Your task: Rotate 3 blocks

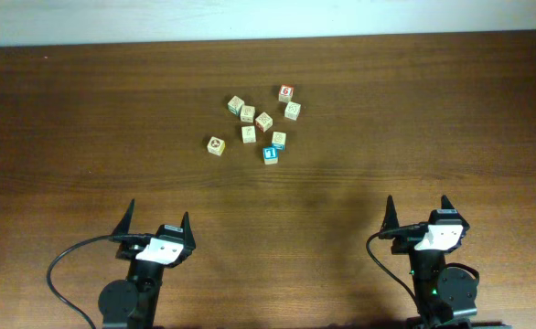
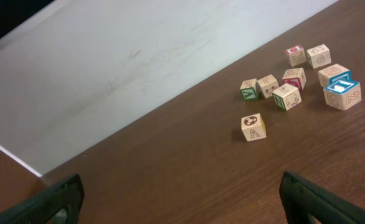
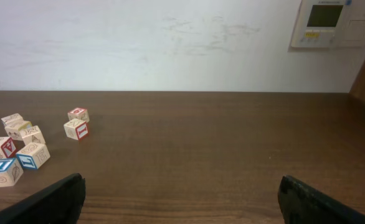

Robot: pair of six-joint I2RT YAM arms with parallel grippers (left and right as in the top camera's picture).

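**Crowded blocks, wide fingers**

My left fingers (image 1: 157, 219) and my right fingers (image 1: 416, 210) stand wide apart and hold nothing. They are on the near side of the surface (image 1: 67, 110), well apart from the blocks. The blue-and-white block (image 1: 270, 154) lies at the near edge of the group, just beside a pale block (image 1: 278, 139). I judge the danger is crowding: a finger may push a neighbour, or I may turn the red-faced cube (image 1: 285, 92) by mistake.

The blocks' (image 1: 270, 154) prints are unreadably small overhead; edges crop left fingers (image 2: 64, 202) and right fingers (image 3: 58, 200).
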